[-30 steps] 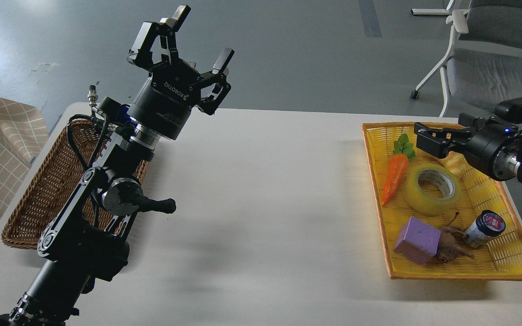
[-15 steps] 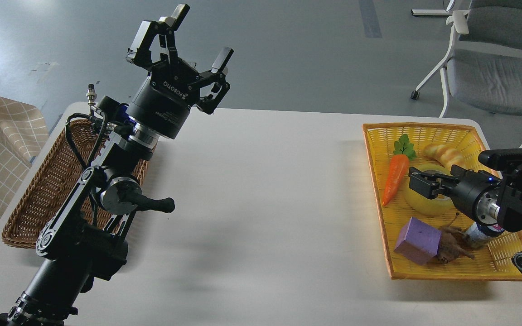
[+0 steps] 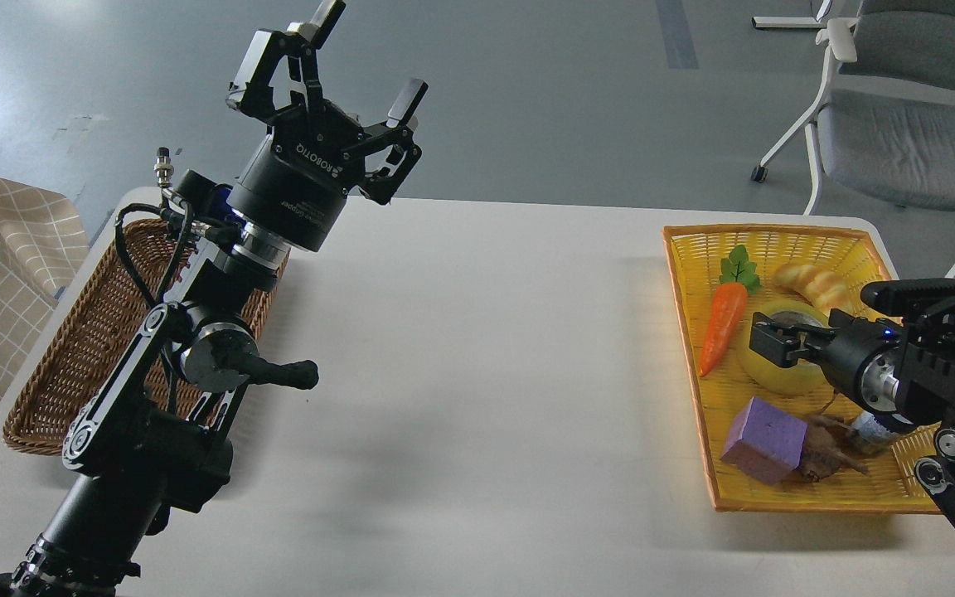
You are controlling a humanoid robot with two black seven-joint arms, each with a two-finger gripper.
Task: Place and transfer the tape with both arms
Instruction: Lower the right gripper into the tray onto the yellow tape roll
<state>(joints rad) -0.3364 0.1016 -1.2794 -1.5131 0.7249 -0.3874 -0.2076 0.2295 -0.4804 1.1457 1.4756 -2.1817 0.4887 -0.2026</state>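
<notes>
the tape lies flat in the yellow basket at the table's right end, its core hole facing up, between the carrot and my right arm. my right gripper sits over the roll's near-left rim, seen nearly end-on, so i cannot tell how wide its fingers stand or whether they have the roll. the bread toy lies behind the tape, the purple block in front, both close. the white table is bare across its middle. my left gripper is raised above the brown wicker basket, fingers spread wide, holding nothing; "robotiq" reads on its body.
</notes>
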